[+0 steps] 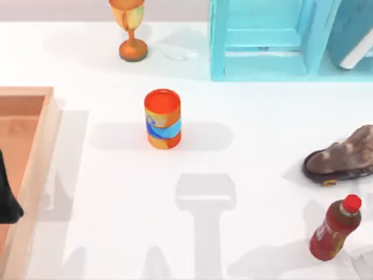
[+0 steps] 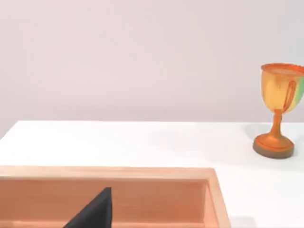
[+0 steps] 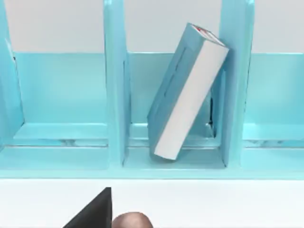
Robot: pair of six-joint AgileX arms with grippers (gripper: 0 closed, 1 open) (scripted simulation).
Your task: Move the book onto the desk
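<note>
Book [image 3: 187,92] not yet on the desk [image 1: 245,175]: it stands tilted inside a compartment of the cyan shelf unit [image 3: 114,85], its top corner leaning on the divider to one side, white page edges facing out; from above it sits in the shelf's rightmost visible bay [image 1: 355,35]. Left arm parked over the wooden tray [image 1: 35,151], well away from the shelf, and the right wrist camera faces the shelf; cannot tell whether either gripper is open or closed. In front of the shelf on the desk: an orange can [image 1: 162,119], a trophy cup [image 1: 130,29] beside the shelf, a brown shoe [image 1: 344,156] and a red bottle [image 1: 337,227].
</note>
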